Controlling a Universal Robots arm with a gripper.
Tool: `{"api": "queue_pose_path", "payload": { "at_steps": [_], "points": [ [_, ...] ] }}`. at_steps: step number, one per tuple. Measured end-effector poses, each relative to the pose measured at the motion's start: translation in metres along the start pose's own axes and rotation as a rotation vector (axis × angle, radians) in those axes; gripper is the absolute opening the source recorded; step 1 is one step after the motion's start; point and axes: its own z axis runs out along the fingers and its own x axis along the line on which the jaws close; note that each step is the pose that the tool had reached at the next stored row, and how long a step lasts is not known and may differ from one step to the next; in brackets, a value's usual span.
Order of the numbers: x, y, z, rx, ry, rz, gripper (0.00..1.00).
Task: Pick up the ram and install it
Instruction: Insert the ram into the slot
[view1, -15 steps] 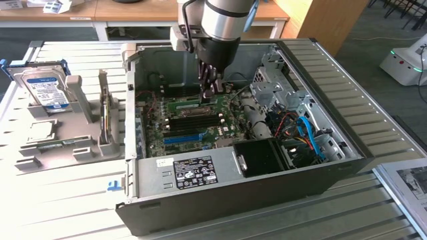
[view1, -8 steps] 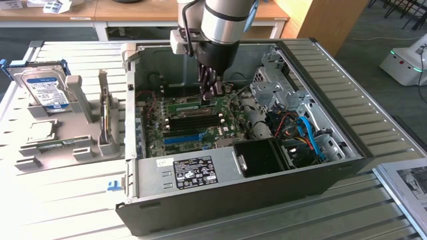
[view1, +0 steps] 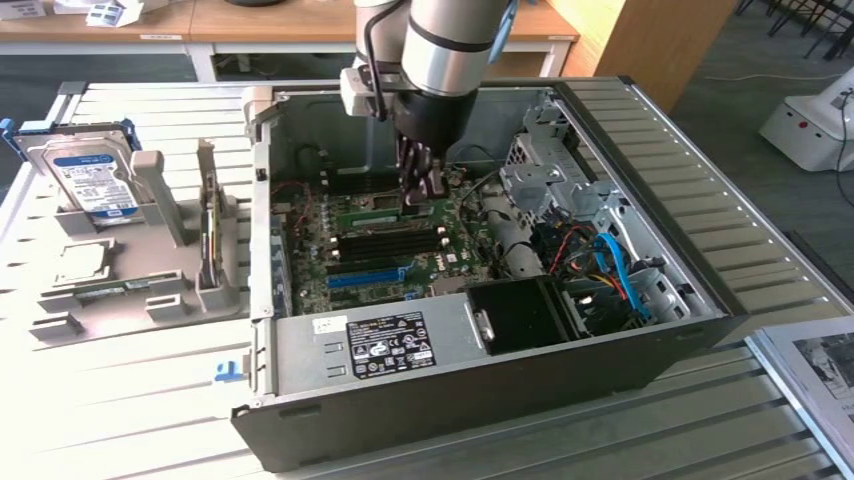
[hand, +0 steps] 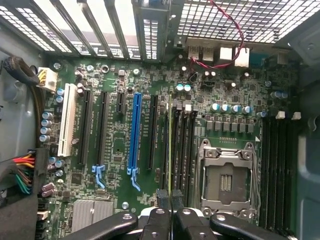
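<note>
Arm (view1: 447, 50) reaches down into the open computer case (view1: 534, 360), which lies on the slatted worktop (view1: 134, 400). Fingers (hand: 162, 200) are closed on the ram (hand: 170, 145), pinching it between them. The stick is seen edge-on as a thin green-yellow line. Ram is lined up with the black memory slots (hand: 182, 145) just beside the empty CPU socket (hand: 225, 182), on the side toward the blue expansion slot (hand: 134, 130). Its lower edge looks to be at or in a slot; seated or just above, cannot tell. Hard drive (view1: 91, 180) stands upright in a grey holder (view1: 147, 270) at the exterior view's left, well apart from the case.
</note>
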Motion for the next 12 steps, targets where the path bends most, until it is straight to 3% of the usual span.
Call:
{"api": "queue_pose_path", "payload": {
  "at_steps": [12],
  "points": [
    [0.000,-0.0010,0.0114,0.0019,0.0000,0.000,0.12]
  ]
}}
